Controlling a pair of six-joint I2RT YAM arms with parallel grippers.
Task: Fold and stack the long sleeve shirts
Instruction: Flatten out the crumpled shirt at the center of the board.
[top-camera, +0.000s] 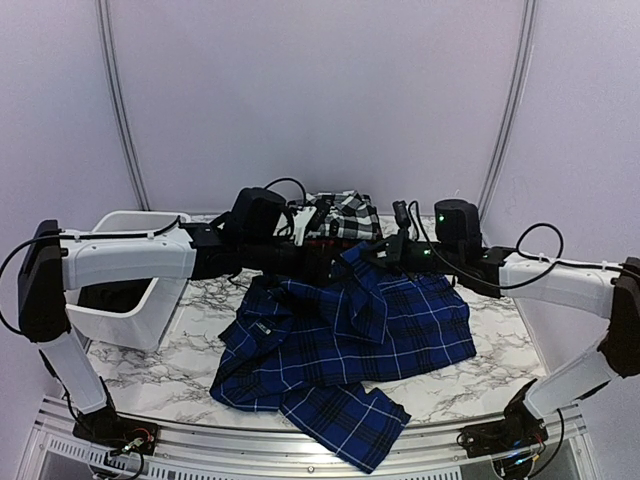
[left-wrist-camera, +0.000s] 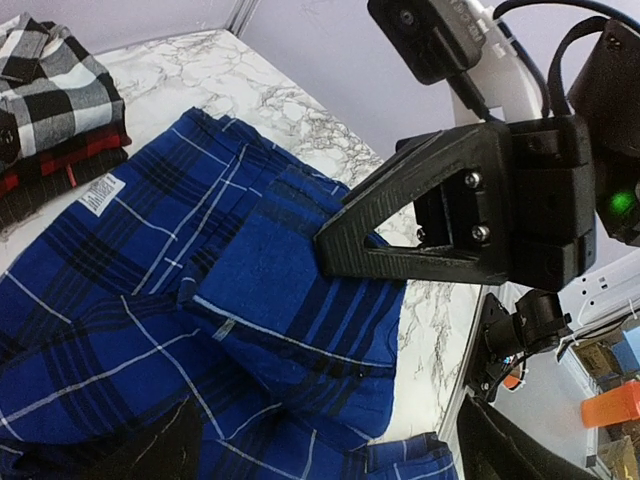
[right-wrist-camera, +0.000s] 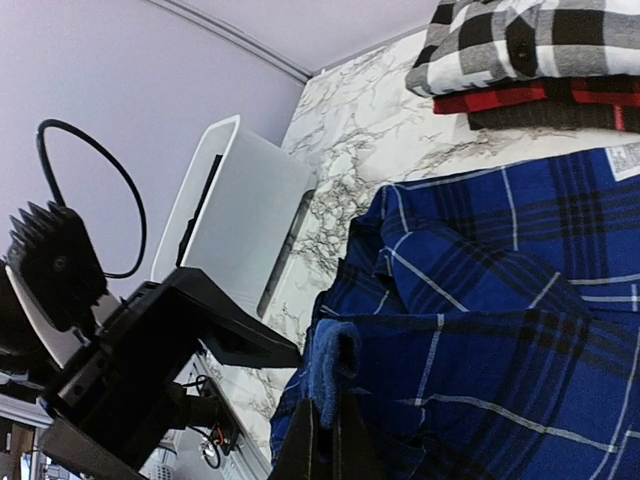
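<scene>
The royal blue plaid shirt (top-camera: 350, 340) lies spread and rumpled across the middle of the marble table, also in the left wrist view (left-wrist-camera: 150, 280). My right gripper (right-wrist-camera: 325, 435) is shut on a fold of its cloth (right-wrist-camera: 335, 370) and holds it raised above the shirt (top-camera: 375, 252). My left gripper (top-camera: 318, 262) hovers just left of that fold, its fingers wide apart over the blue cloth (left-wrist-camera: 330, 445), holding nothing. The black-and-white check shirt (top-camera: 345, 212) lies folded on top of the red-and-black shirt (right-wrist-camera: 540, 98) at the back.
A white plastic tub (top-camera: 125, 300) stands at the left, under the left arm; it also shows in the right wrist view (right-wrist-camera: 240, 220). Bare marble (top-camera: 480, 385) shows to the right of and in front of the blue shirt. The two grippers are very close together.
</scene>
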